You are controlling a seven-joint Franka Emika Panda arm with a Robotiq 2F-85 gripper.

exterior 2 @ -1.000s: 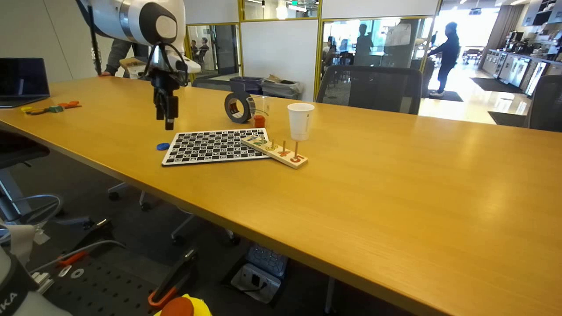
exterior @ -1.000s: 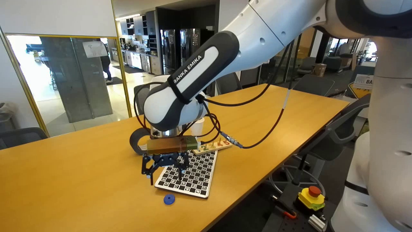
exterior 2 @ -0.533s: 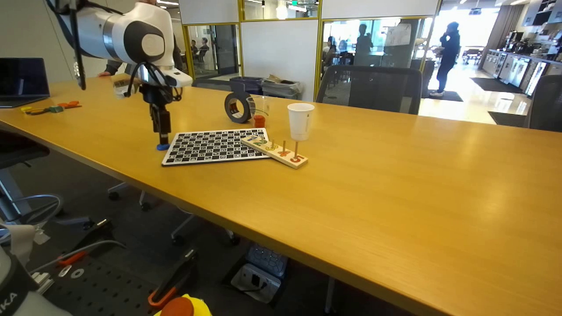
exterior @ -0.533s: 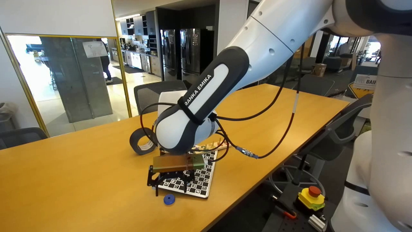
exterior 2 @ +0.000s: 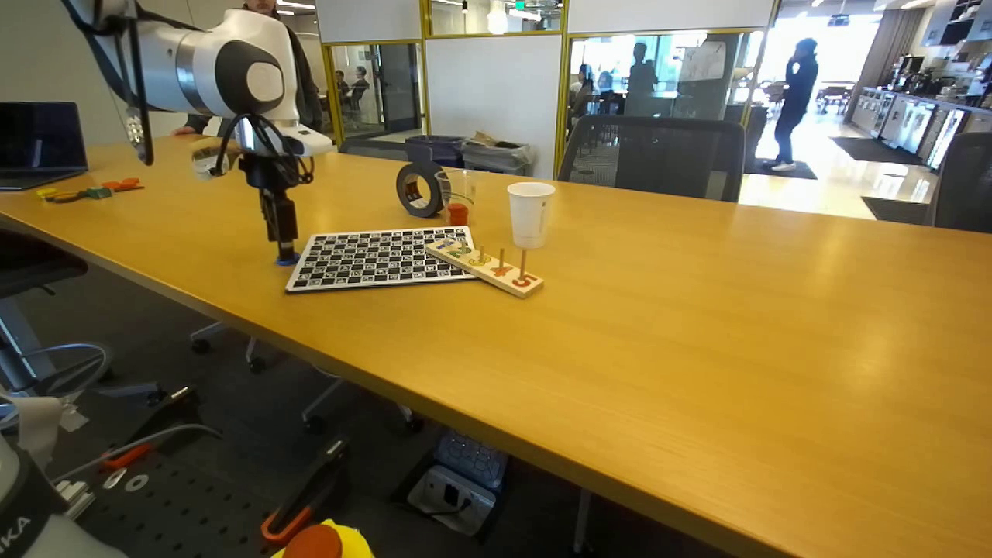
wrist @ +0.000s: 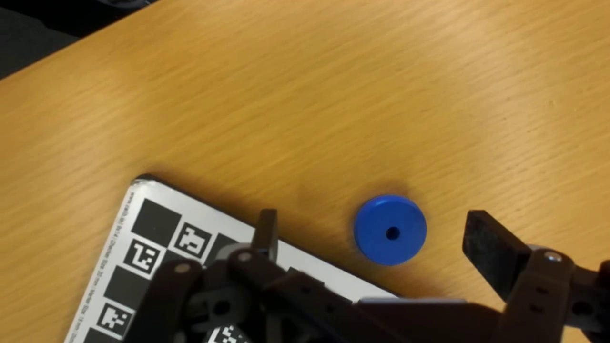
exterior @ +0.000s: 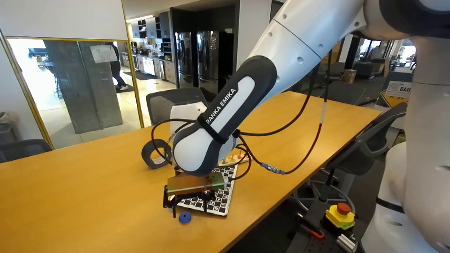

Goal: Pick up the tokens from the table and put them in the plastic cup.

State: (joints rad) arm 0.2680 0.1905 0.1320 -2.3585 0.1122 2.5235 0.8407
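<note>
Wrist view is showing a flat, round, blue token [wrist: 379,231] with a small hole at its middle, lying on the light-brown wooden table [wrist: 295,95] and appearing between the jaws of the black two-jaw gripper [wrist: 371,225]. These jaws are standing wide apart, and a gap is showing on each side of the token, the wider one towards the black-and-white checkered board [wrist: 152,257], whose white border is running just beside the token. In an exterior view, the white-and-black robot arm [exterior: 226,102] is arching over the table, and the token is lying off the board's near end, closer to the jaw that is hanging clear of the board. Two tall, dark refrigerators [exterior: 205,52] are standing in the background there, and a yellow box [exterior: 339,219] with a red button [exterior: 343,208] is sitting beyond the table's edge. In an exterior view, the jaws are appearing in line and covering part of the token; whether they are touching it, this angle is not revealing. A small, see-through plastic cup [exterior 2: 461,186], which only this angle is showing, with red in its lower part, is standing upright, well apart from the gripper and just beside a thick black tape roll [exterior 2: 405,186]. A dark laptop [exterior 2: 43,139] is resting near the left margin.
</note>
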